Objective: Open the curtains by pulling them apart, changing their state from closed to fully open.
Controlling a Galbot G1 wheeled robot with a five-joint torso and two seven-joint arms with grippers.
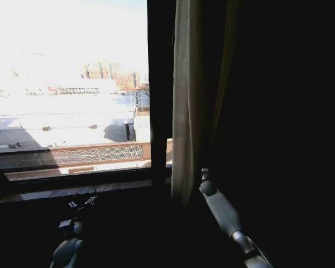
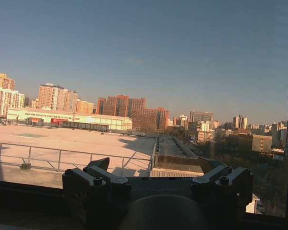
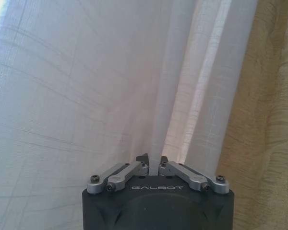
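Head view has the curtains (image 1: pixel 185 106) bunched into a tall cream column just right of centre, running from the top edge down to about the level of the window sill, with a darker fold at their 3 o'clock side. At 9 o'clock from them a dark window frame bar (image 1: pixel 158 89) stands upright, and beyond it the glass lies bare, showing sunlit rooftops (image 1: pixel 67 120) and distant buildings. The right arm reaches up from 5 o'clock, its end meeting the right side of the fabric, well above the lower hem. From the right wrist view, the right pincer (image 3: pixel 152 164) has its fingertips drawn together on a pleat of sheer white cloth, which fans upward from the pinch; a coarser beige panel (image 3: pixel 271 120) hangs beside it. The left pincer (image 1: pixel 82 202) sits low at 7 o'clock in the head view, just below the sill and well apart from the curtains. From the left wrist view its fingers (image 2: pixel 98 168) stand spread wide with nothing between them, facing the skyline.
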